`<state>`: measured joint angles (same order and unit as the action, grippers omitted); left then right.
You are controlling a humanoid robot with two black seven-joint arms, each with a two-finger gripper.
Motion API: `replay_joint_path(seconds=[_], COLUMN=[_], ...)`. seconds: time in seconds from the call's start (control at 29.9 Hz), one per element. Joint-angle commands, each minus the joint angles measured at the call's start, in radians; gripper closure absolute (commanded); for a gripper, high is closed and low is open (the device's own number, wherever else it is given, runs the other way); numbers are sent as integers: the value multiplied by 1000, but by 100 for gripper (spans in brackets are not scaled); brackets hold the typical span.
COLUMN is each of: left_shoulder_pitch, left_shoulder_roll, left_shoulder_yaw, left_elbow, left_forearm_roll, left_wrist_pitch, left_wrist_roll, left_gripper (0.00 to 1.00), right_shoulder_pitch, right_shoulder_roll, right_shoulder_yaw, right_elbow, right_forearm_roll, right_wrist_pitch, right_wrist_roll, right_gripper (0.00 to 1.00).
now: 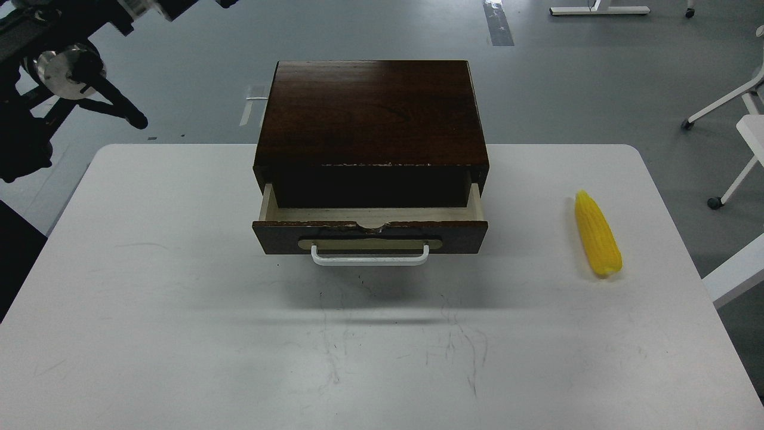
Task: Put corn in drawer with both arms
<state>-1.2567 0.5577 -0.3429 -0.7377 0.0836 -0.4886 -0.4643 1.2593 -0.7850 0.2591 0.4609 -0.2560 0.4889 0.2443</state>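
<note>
Corn lies near the worktop's right edge, well apart from the drawer, which is open; dropped there, it may catch the cabinet. Left arm's jaws: cannot tell; right arm unseen.

A white scuffed worktop stands on a grey floor. White chair legs on castors show at right, tape strips behind.
</note>
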Motion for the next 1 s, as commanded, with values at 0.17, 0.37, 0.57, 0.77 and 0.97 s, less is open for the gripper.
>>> replay_joint_path(seconds=[0.17,0.37,0.57,0.77,0.97], left_shoulder_pitch=[117,238,250,249,250], left_shoulder_roll=[-71,-68,-36,-22,-19], left_shoulder_yaw=[-116,-275,-355,-369,-370], left_elbow=[222,225,221,219,219], left_forearm_roll=[-281,-283,-289,-295,-297], left_wrist_pitch=[0,0,0,0,0], left_wrist_roll=[1,9,9,10,9], left_gripper=[2,2,2,2,2], right_shoulder_pitch=[77,72,40,-53,-112], right_shoulder_roll=[26,99,107,113,115], right_shoulder_yaw=[-216,-333,-530,-622,-636], right_elbow=[4,110,286,283,277], right_forearm_roll=[-163,-397,-531,-566,-588], right_wrist_pitch=[0,-50,-246,-308,-320], right_wrist_roll=[3,27,23,23,36], right_gripper=[0,0,0,0,4])
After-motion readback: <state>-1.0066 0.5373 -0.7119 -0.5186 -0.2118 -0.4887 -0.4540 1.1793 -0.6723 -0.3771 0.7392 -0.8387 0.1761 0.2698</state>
